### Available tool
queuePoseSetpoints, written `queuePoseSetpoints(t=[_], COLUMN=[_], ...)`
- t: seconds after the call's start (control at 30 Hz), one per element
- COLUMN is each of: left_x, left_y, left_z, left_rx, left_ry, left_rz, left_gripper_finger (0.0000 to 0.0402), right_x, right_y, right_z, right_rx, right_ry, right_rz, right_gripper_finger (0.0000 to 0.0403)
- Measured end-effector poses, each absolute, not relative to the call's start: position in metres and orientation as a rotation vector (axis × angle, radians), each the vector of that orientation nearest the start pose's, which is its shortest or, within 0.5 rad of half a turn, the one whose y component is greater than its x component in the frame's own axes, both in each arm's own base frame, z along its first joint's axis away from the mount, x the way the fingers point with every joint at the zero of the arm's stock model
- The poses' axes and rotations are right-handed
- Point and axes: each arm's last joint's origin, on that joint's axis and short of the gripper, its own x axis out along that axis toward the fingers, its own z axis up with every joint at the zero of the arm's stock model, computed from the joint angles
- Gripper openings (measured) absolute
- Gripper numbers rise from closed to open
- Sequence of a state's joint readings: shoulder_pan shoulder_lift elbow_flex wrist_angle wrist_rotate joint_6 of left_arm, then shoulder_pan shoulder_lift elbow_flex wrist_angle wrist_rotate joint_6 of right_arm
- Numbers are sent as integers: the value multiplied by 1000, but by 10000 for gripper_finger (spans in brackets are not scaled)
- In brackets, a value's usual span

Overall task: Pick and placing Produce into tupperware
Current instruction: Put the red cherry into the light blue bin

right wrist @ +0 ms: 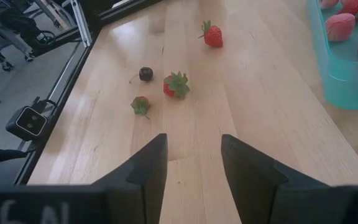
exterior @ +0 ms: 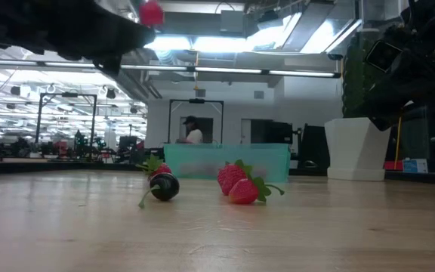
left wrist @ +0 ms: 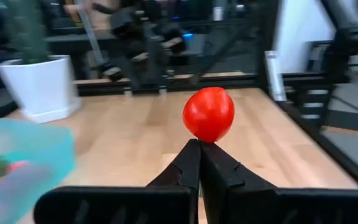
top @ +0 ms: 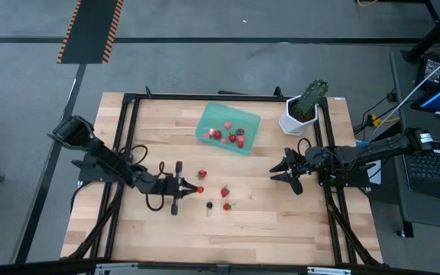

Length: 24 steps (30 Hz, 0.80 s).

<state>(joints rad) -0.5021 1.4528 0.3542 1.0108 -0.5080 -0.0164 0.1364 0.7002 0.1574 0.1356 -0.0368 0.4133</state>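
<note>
High view shows the left tool (top: 192, 188) out over the middle of the worktop (top: 128, 237), its fingers closed on a red berry (top: 199, 189) pinched at the very tips; the left wrist view makes the reason plain, since the round red piece (left wrist: 209, 114) sits just past the two dark fingers pressed together, a shallow grip that suits so small a fruit and leaves it free to drop cleanly. In the low view that berry (exterior: 151, 12) hangs high above the wood, well clear of the pieces lying below, so I judge it is being carried rather than picked. The tupperware (top: 228, 127) lies farther back, beside the plant pot (top: 296, 121), already holding several red and pink pieces, and it is placed within reach of both arms. Four loose pieces remain between the arms: a strawberry (top: 202, 174), two more (top: 224, 192) (top: 226, 205), and a dark berry (top: 209, 205). The right tool (top: 287, 174) waits near the right side of the worktop with its fingers apart, and its own camera looks past them at the same loose fruit (right wrist: 176, 85) and the tub's edge (right wrist: 340, 78), apparently kept back to give the left arm room. Next the left arm would need to travel to the tub
</note>
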Motion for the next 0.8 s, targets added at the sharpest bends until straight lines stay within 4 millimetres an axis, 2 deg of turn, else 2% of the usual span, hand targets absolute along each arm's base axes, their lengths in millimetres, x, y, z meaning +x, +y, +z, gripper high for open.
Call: queuePoseSetpoints(t=[0.33, 0.53, 0.8], left_x=[222, 221, 223], left_y=[-97, -95, -92], left_z=[167, 167, 167], left_rx=[37, 42, 43], left_ry=[68, 68, 70], left_rz=[298, 377, 394], left_gripper_finger=[0, 0, 0], right_x=[146, 146, 146], right_y=[21, 21, 21], right_z=[160, 160, 160], right_rx=[385, 383, 383], right_ry=[436, 436, 436], right_rz=[84, 83, 83], right_gripper_finger=[154, 154, 154])
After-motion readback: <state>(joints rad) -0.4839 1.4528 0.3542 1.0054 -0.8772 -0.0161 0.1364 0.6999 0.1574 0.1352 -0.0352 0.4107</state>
